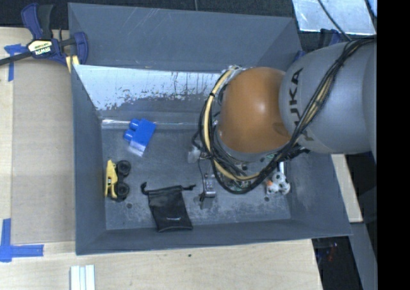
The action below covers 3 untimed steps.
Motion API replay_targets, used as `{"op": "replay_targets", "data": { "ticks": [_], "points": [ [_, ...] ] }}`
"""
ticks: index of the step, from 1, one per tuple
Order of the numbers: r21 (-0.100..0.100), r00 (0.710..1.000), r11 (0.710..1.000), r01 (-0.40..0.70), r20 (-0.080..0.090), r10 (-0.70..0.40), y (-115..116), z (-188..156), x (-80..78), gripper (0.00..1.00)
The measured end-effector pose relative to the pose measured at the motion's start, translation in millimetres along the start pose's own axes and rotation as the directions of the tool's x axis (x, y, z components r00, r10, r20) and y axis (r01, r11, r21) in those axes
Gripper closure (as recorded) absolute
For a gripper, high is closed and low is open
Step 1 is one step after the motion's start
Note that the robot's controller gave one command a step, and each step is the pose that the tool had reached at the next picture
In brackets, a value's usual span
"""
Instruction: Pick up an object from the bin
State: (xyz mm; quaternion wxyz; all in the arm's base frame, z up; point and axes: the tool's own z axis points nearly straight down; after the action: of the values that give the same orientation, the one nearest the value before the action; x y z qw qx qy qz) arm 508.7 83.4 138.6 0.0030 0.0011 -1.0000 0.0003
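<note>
Gripper (206, 191) low, just right of black pouch (169, 210); open or closed unreadable. Apparently nothing lifted. Blue block (140, 134), yellow toy car (113, 180) apart, left. Pick outstanding.

Legible txt: "UKA" on grey arm (333, 109).

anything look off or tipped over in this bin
The yellow toy car by the left wall seems tipped on its side, black wheels facing sideways. The bin's far wall is scuffed. Nothing else stands out.
</note>
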Motion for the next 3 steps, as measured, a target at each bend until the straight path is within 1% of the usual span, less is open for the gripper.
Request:
{"op": "replay_targets", "data": {
  "ticks": [1,2,3],
  "points": [
    [-0.001,1.0,1.0,-0.003,0.008,0.003,0,-5,-1.9,0.0],
    [-0.003,0.999,1.0,-0.031,0.012,0.031,49,58,-0.9,0.0],
    [-0.002,0.994,0.994,-0.107,0.011,0.107,49,32,2.4,0.0]
  ]
}}
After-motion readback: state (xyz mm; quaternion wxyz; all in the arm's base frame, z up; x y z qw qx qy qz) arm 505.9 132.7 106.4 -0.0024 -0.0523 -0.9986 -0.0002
